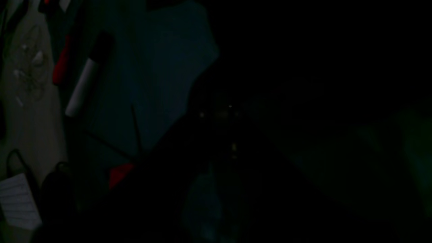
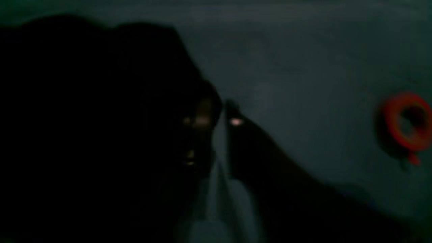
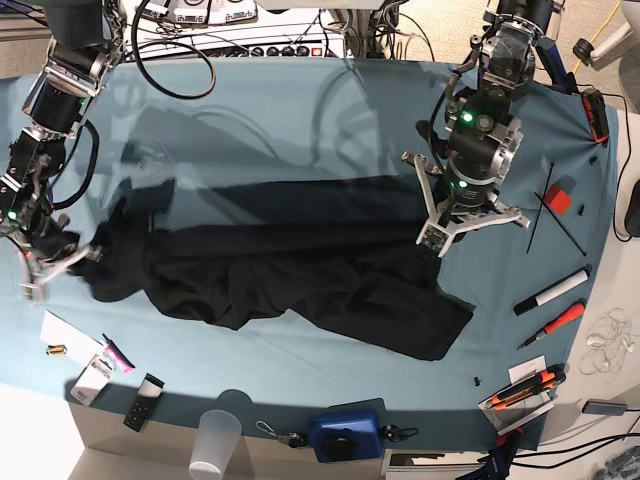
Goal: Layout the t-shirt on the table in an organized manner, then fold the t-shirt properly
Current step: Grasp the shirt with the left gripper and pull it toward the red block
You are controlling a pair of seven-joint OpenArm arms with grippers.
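The black t-shirt (image 3: 290, 280) lies crumpled and stretched sideways across the teal table (image 3: 300, 120). My left gripper (image 3: 432, 240) points down at the shirt's right end and is shut on the fabric there. The left wrist view is almost black and shows dark cloth, with a white marker and a red screwdriver on the table (image 1: 162, 60). At the shirt's left end is my right gripper (image 3: 48, 265). In the right wrist view that gripper (image 2: 219, 113) is nearly shut, with table cloth showing through the gap. The t-shirt (image 2: 101, 101) bunches against its left finger, and nothing is held.
A white marker (image 3: 552, 292), a red screwdriver (image 3: 550, 326), a red block (image 3: 558, 200) and a tool box (image 3: 520, 395) sit along the right edge. A plastic cup (image 3: 215, 440) and a blue device (image 3: 345, 435) stand at the front. A red tape roll (image 2: 406, 121) lies near my right gripper.
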